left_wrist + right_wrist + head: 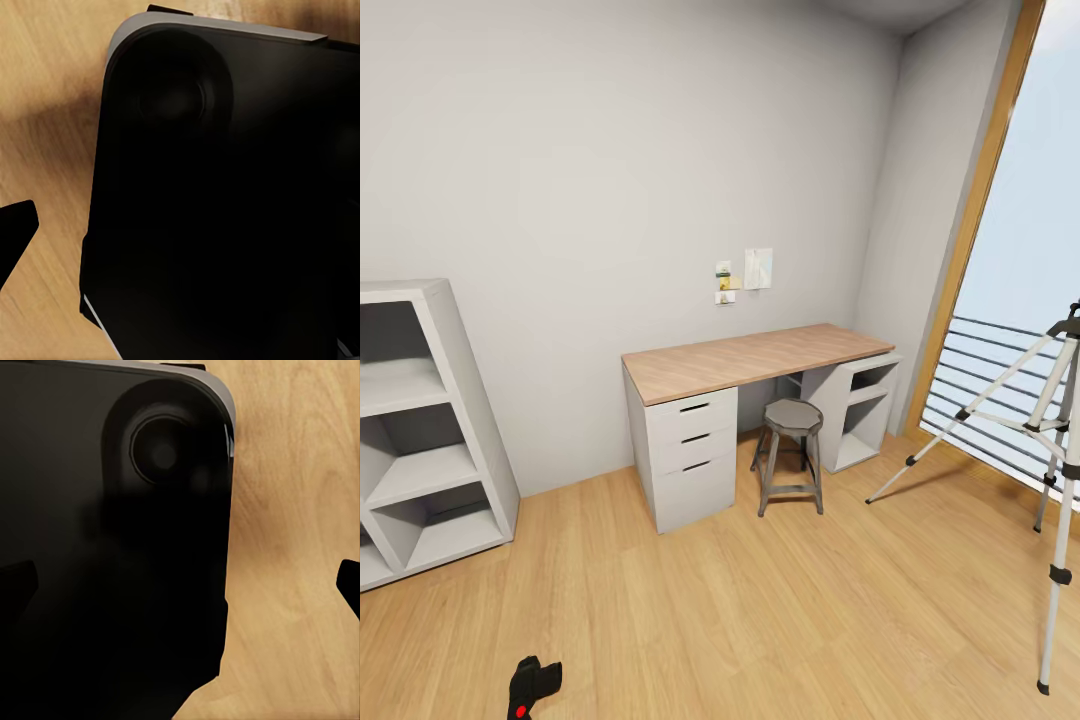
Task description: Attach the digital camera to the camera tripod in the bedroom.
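The digital camera (531,688), a small black body with a red button, sits low on the light wood floor at the bottom left of the head view. The camera tripod (1064,520) stands at the right edge by the window, its silver legs spread and its black head partly cut off by the frame. Far apart from both, my right gripper (184,585) hangs open over the robot's black base, a dark fingertip (349,583) at each side. My left gripper (180,232) also looks open, with one fingertip (16,229) showing and nothing between the fingers.
A wood-topped white desk (750,360) with drawers stands against the far wall, a grey octagonal stool (792,415) in front of it. A grey shelf unit (420,430) is at the left. The tall wood-framed window (975,200) with its railing (980,380) is at the right.
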Tool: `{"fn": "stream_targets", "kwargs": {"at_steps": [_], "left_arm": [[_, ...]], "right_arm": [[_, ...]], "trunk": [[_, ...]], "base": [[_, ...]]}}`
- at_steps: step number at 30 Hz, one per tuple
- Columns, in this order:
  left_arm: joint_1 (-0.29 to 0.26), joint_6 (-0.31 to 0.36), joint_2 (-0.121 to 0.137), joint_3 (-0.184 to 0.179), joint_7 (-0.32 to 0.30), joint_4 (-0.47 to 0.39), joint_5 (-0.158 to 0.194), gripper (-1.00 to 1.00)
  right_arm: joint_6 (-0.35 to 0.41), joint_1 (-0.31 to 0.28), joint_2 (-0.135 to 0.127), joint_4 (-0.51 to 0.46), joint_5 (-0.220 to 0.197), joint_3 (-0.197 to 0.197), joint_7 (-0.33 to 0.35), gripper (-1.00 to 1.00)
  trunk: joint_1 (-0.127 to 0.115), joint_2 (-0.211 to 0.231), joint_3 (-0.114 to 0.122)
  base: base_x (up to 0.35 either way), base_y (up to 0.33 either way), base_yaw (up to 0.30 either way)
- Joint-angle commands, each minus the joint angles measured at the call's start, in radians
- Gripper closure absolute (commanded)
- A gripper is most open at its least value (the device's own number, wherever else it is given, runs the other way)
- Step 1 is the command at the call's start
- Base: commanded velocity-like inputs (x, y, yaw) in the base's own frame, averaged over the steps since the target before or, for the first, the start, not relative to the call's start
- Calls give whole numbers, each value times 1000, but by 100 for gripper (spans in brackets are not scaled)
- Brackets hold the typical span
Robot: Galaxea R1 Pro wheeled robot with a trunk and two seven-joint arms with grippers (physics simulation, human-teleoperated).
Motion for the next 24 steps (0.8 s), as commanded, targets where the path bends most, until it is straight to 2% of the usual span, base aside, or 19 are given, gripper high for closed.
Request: {"fn": "stream_targets", "kwargs": {"at_steps": [1, 11, 24], "left_arm": [[0, -2, 0, 1, 0, 0, 7, -100], [0, -3, 0, 0, 0, 0, 7, -100], [0, -3, 0, 0, 0, 0, 7, -100]], "right_arm": [[-3, 0, 0, 0, 1, 1, 0, -100], [-4, 0, 1, 0, 0, 1, -4, -100], [-3, 0, 1, 0, 0, 1, -6, -100]], "trunk": [[0, 0, -1], [0, 0, -1], [0, 0, -1]], "base": [[0, 0, -1], [-12, 8, 0], [-165, 60, 0]]}}
